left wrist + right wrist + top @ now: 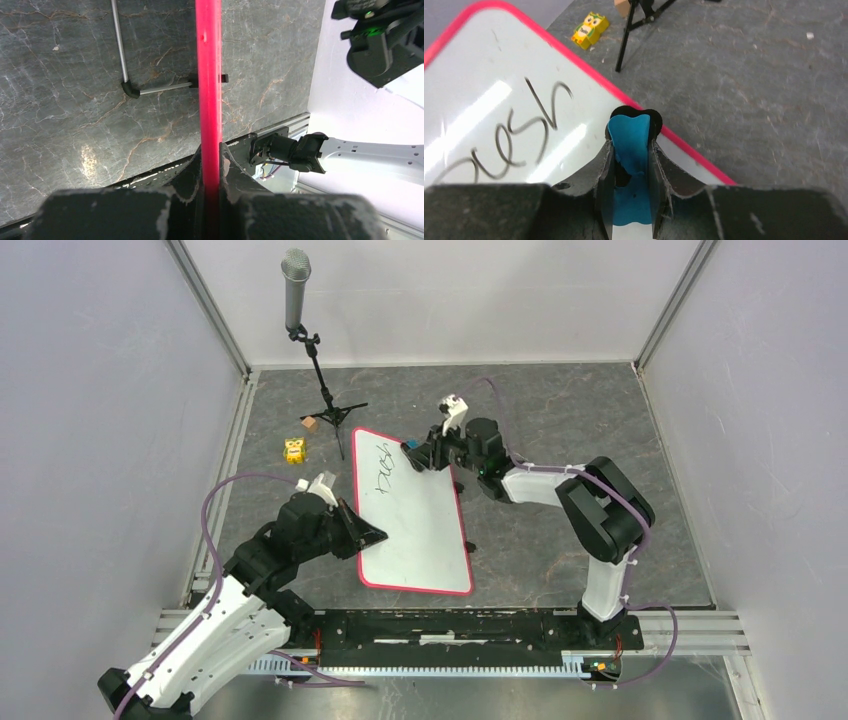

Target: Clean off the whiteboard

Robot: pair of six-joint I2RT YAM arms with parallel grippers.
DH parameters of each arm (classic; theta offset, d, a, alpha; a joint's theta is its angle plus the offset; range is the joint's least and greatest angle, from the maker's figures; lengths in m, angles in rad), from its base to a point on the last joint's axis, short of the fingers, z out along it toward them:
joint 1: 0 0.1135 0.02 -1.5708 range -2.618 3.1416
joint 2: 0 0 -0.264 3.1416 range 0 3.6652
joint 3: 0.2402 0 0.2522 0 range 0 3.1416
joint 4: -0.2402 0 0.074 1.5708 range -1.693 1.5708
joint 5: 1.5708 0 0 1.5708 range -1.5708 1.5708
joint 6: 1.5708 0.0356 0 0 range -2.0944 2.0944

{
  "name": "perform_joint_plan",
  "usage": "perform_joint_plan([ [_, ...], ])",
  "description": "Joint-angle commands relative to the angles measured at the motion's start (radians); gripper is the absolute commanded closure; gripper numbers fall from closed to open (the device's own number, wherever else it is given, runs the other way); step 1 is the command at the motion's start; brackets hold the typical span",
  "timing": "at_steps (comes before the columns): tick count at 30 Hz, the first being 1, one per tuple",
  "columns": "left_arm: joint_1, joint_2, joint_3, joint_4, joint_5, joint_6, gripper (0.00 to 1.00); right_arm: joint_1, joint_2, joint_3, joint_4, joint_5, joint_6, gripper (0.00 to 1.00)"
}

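The whiteboard (pixel 420 515) stands on metal legs mid-table, white with a pink-red rim, black handwriting on its far end (pixel 385 472). My left gripper (pixel 372 534) is shut on the board's left rim, seen edge-on as a red strip (pixel 209 90) between the fingers. My right gripper (pixel 420 452) is shut on a small blue eraser (pixel 629 145) and holds it over the board's far right corner, just right of the writing (pixel 509 140). The board's white face also fills the left part of the right wrist view (pixel 484 85).
A microphone on a black tripod stand (pixel 320 390) stands behind the board. A yellow owl toy (pixel 294 450) and a small tan block (pixel 309 423) lie far left of the board. Grey walls enclose the table.
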Motion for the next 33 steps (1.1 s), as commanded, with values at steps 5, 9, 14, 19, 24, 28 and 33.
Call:
perform_joint_plan([
  [5, -0.031, 0.079, -0.036, -0.103, 0.036, 0.14, 0.98, -0.05, -0.074, -0.253, -0.041, 0.005, 0.022, 0.78],
  [9, -0.031, 0.081, -0.028, -0.104, 0.035, 0.127, 0.96, -0.065, -0.099, -0.285, -0.031, 0.025, 0.013, 0.78],
  [14, -0.029, 0.076, 0.015, -0.098, 0.018, 0.127, 0.85, -0.065, -0.111, -0.318, 0.047, 0.008, 0.022, 0.78],
  [19, 0.007, 0.112, 0.055, -0.08, 0.022, 0.143, 0.62, -0.065, -0.107, -0.313, 0.052, 0.008, 0.016, 0.78],
  [24, 0.104, 0.141, 0.119, -0.081, 0.044, 0.206, 0.28, -0.065, -0.132, -0.32, 0.05, 0.012, -0.007, 0.78],
  [28, 0.21, 0.189, 0.182, -0.075, 0.103, 0.266, 0.14, -0.065, -0.134, -0.322, 0.056, 0.012, -0.01, 0.78],
  [33, 0.347, 0.21, 0.237, -0.074, 0.157, 0.319, 0.05, -0.065, -0.134, -0.326, 0.071, 0.005, -0.005, 0.78],
])
